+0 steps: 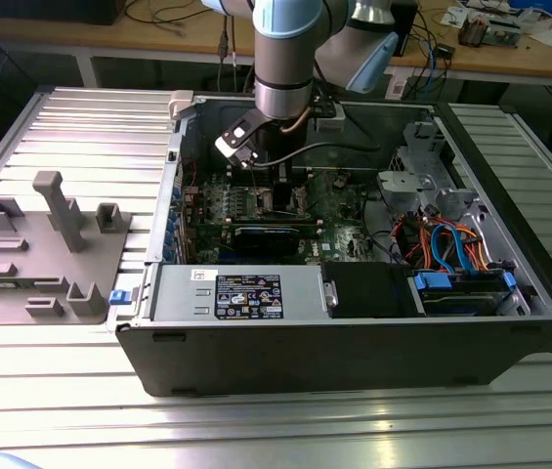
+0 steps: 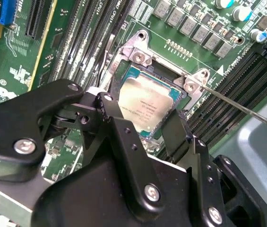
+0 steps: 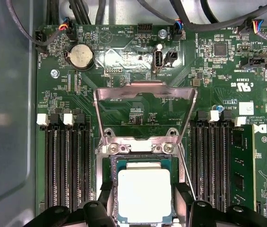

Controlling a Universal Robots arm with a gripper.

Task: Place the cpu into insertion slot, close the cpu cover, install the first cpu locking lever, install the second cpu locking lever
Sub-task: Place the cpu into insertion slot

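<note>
The cpu [image 3: 144, 194] [image 2: 146, 105], a square chip with a dull silver top, lies flat in the insertion slot [image 3: 138, 148] [image 2: 140, 56] on the green board. My gripper [image 3: 145, 205] [image 2: 142, 117] straddles it, and its black fingers [image 3: 106, 203] [image 2: 178, 132] press against two opposite edges of the chip. The cpu cover [image 3: 145, 86], a thin silver frame, stands swung up and open behind the slot. A thin wire locking lever [image 2: 237, 105] [image 3: 186, 177] sticks out unlatched beside the slot. In the exterior view my gripper [image 1: 274, 181] reaches down into the open computer case.
Long black memory slots [image 3: 64, 161] [image 3: 213, 161] flank the socket, one holding a memory card [image 3: 241, 165]. Case walls [image 1: 354, 342] and cable bundles [image 1: 451, 244] surround the board. A grey fixture tray [image 1: 41, 254] sits on the table at the exterior view's left.
</note>
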